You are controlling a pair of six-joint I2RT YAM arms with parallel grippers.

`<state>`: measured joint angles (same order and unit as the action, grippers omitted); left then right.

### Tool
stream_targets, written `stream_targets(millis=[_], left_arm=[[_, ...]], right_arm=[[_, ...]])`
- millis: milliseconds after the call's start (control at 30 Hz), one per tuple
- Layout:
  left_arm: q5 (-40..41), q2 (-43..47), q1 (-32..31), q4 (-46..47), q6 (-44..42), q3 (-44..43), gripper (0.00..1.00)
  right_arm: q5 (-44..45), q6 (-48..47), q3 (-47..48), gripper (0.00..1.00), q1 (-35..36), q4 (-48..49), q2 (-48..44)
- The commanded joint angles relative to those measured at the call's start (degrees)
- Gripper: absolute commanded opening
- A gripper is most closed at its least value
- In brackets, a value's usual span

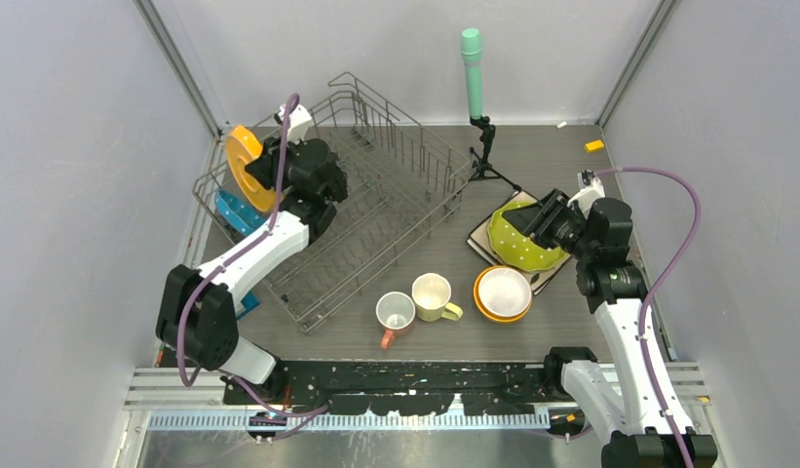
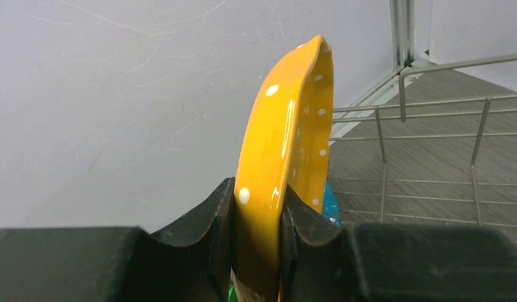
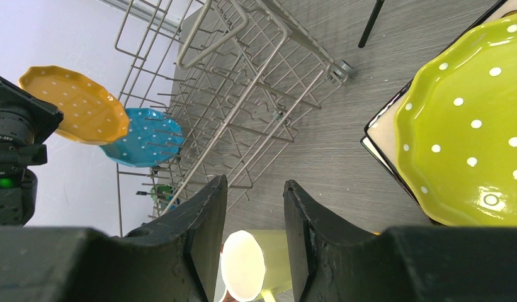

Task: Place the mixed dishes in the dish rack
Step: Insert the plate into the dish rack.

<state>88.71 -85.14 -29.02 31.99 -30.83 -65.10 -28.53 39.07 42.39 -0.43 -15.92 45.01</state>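
Left gripper is clamped on the orange plate: glossy glaze, white dots, wavy rim, held on edge and near upright at the 9 o'clock side of the dish rack. The plate's lower part is hidden behind the black fingers in the left wrist view, so contact with the tines cannot be told. The rack is thin grey wire, rectangular, with rows of upright tines, and is set skewed at 10 o'clock on the grey wood-grain table. A blue plate, dotted, is seen standing among the tines just beside the orange one; only a sliver of it is seen from the left wrist. Right gripper is apart, with nothing between the jaws, and hangs over the yellow-green plate at 3 o'clock. That plate is shiny, scalloped and dotted, and covers most of the white square plate, of which only a dark-edged corner strip is seen. At 6 o'clock a pink mug and a pale-yellow mug are seen upright, just beside each other. At 5 o'clock a white bowl is nested in an orange bowl. The pale-yellow mug is cut off by the bottom edge of the right wrist view.
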Motion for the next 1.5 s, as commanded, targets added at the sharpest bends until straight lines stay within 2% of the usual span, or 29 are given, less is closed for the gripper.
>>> stream_targets(millis=[0, 100, 167, 400, 1100, 1467], left_arm=[[6.78, -2.28, 0.01, 27.30, -16.10, 0.04, 0.00], [8.55, -7.28, 0.14, 48.45, -34.03, -1.14, 0.00], [8.76, -9.73, -0.05, 49.98, -37.23, -2.10, 0.00], [8.50, -7.62, -1.30, 49.93, -35.35, -1.67, 0.00], [8.81, -11.69, 0.27, 50.01, -28.00, 6.09, 0.00], [8.77, -14.30, 0.27, 49.97, -26.02, 5.84, 0.00]], right_arm=[[0.41, -1.27, 0.06, 0.44, 0.43, 1.03, -0.54], [0.41, -1.23, 0.09, 0.43, 0.43, 1.11, -0.35], [0.33, -1.19, 0.21, 0.43, 0.43, 1.15, -0.30], [0.54, -1.27, 0.13, 0.44, 0.43, 0.97, -0.36], [0.32, -1.80, -0.14, 0.43, 0.43, 1.17, 0.58], [0.15, -1.83, -0.58, 0.43, 0.43, 1.59, 1.13]])
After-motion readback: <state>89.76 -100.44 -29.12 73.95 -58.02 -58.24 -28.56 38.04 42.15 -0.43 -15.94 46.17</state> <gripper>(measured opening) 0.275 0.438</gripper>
